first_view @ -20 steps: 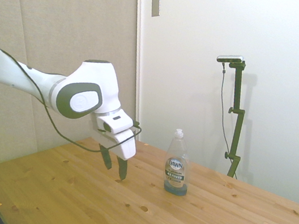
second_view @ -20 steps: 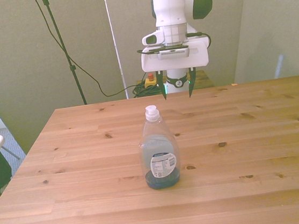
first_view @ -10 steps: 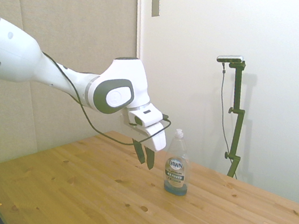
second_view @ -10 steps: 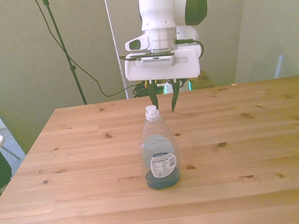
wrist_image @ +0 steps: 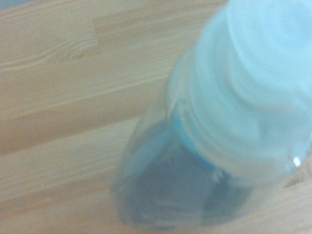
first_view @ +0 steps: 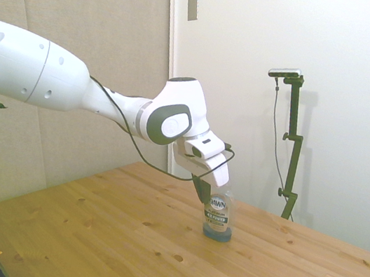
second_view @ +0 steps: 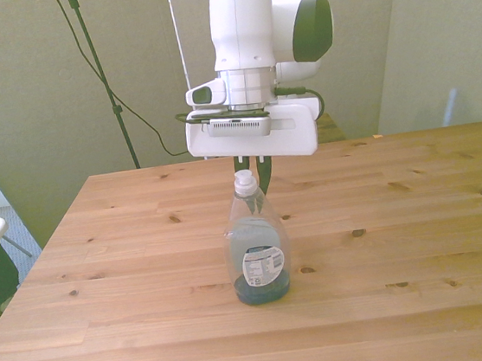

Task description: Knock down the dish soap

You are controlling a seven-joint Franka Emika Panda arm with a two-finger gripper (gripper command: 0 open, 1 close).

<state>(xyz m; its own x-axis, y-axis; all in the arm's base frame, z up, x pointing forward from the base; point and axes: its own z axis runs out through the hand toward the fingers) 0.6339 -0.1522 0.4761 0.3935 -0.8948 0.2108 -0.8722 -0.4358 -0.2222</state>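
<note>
1. The small clear plastic dish soap bottle with a white cap and blue label point(second_view: 257, 248) stands upright on the wooden counter point(second_view: 405, 240), near its middle, a little blue liquid at its base.
2. The white arm's pincer point(second_view: 252, 167) sits just behind the cap, at neck height; how far its fingers are spread I cannot tell, as the bottle and wrist hide them.
3. The step in hand looks like the approach ending at contact.
4. Next calls for a firm sideways push high on the neck, so the bottle topples rather than slides.
</note>
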